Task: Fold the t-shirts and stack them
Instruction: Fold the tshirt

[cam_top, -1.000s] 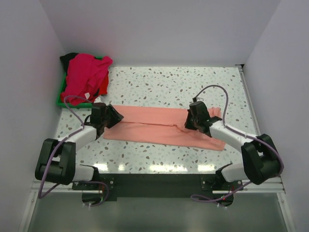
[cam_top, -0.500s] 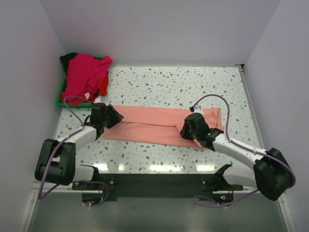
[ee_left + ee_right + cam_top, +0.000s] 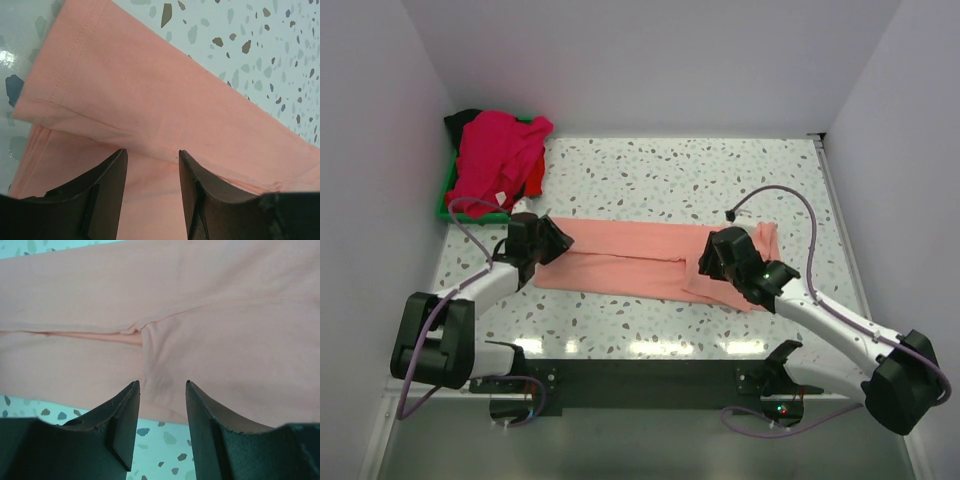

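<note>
Since a second ago my right arm has swung its elbow out toward the near right corner, and the right pincer [image 3: 710, 262] has opened and lifted up off the cloth. The near right corner of the salmon-pink cloth t-shirt [image 3: 640, 262] is pulled in from where it lay. The left arm has not shifted.

The salmon-pink cloth t-shirt lies as a long folded band across the middle of the speckled white terrazzo desk [image 3: 670, 170], running left to right between my two arms.

The left pincer [image 3: 555, 243] sits at the band's left end. In the left wrist view the left pincer [image 3: 151, 157] has its fingers apart and nothing clamped. An upper folded layer with a stitched hem lies ahead of the tips, over a lower layer.

The right pincer hovers above the right part of the band. In the right wrist view the right pincer [image 3: 162, 387] is also spread, with no cloth gripped. Its tips are at the near edge of the shirt, and bare desk shows under them. A crease junction lies just ahead of the gap.

At far left the green plastic tray [image 3: 445, 205] holds a heap. The magenta-pink t-shirt [image 3: 500, 155] is on top, the red t-shirt [image 3: 533, 178] peeks out at its right side, and the black t-shirt [image 3: 465, 120] shows at the back.
</note>
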